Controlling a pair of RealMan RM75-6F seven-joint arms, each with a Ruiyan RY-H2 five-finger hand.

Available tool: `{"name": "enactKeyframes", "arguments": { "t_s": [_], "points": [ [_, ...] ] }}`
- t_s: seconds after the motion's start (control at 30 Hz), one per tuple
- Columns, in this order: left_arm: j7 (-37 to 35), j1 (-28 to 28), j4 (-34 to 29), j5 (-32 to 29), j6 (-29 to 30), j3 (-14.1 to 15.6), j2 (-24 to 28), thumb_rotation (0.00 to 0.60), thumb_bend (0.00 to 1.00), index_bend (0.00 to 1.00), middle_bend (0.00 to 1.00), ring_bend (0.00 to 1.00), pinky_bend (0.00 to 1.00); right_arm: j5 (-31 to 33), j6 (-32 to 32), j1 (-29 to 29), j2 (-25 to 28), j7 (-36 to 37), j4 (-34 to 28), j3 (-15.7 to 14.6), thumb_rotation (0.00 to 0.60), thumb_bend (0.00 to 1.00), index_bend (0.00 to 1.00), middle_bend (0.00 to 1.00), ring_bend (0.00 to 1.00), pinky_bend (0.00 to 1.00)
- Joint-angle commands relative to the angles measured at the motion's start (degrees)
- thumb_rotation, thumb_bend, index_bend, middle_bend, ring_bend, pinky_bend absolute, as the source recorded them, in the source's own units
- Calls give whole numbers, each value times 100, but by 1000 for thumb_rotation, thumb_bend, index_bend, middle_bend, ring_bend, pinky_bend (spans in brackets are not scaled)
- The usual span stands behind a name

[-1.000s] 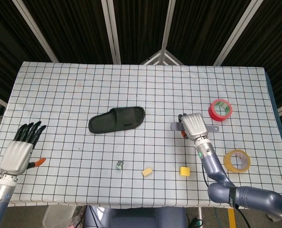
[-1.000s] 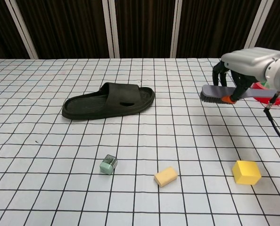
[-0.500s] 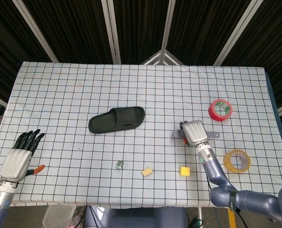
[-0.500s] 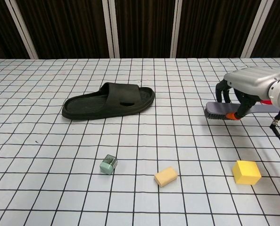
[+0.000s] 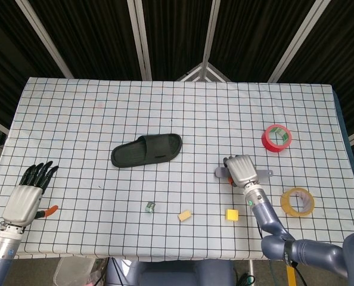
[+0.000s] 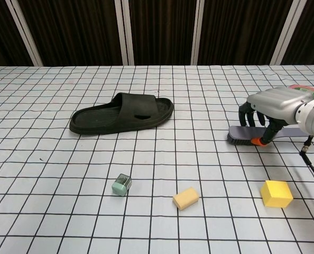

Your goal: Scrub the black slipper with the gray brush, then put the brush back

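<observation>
The black slipper (image 5: 146,150) (image 6: 122,112) lies sole down, left of the table's middle. Well to its right, my right hand (image 5: 241,170) (image 6: 276,103) grips the gray brush (image 5: 220,173) (image 6: 242,137) from above, fingers curled around its body. The brush is low at the cloth with its bristles down, and its handle points right. An orange part shows beside the fingers. My left hand (image 5: 28,193) hangs near the table's front left corner, fingers spread and holding nothing; it does not show in the chest view.
A red tape roll (image 5: 276,137) (image 6: 305,89) and a yellow tape roll (image 5: 297,202) lie right of the brush. Along the front lie a yellow cube (image 5: 231,214) (image 6: 276,193), a tan block (image 5: 185,215) (image 6: 186,198) and a small green piece (image 5: 151,207) (image 6: 122,185).
My right hand has come down and toward the front with the brush, from above the cloth to table level. My left hand has drawn back slightly toward the front edge.
</observation>
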Motion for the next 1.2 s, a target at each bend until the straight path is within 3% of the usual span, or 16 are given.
{"name": "enactKeyframes", "arguments": {
  "t_s": [0.03,0.27,0.67,0.83,1.03,1.2],
  "points": [
    [-24,9,-2,17,-20,-19,5,600,106,0,0,0,17,62,-43,6,42,-85,-62,-6,600,635,320,411,404,506],
    [-68,38,-16,17,-102,-75,25,600,107,0,0,0,17,280,-135,58,195,-398,-293,-23,600,635,134,296,314,456],
    [-143,86,-28,77,-144,-152,77,599,106,0,0,0,18,499,-61,75,356,-639,-638,-32,600,640,108,271,295,440],
    [-125,123,-56,145,-103,-160,91,599,107,0,0,0,18,385,155,5,517,-617,-951,-18,600,637,62,232,244,365],
    [-89,232,-113,313,92,-138,117,600,107,0,0,0,18,-491,1221,-520,1081,-428,-2019,-223,600,569,0,128,111,208],
    [-9,375,-145,565,367,-67,135,600,107,0,0,0,17,-1788,2713,-1513,1729,-325,-2915,-982,600,502,0,70,36,122]
  ]
}}
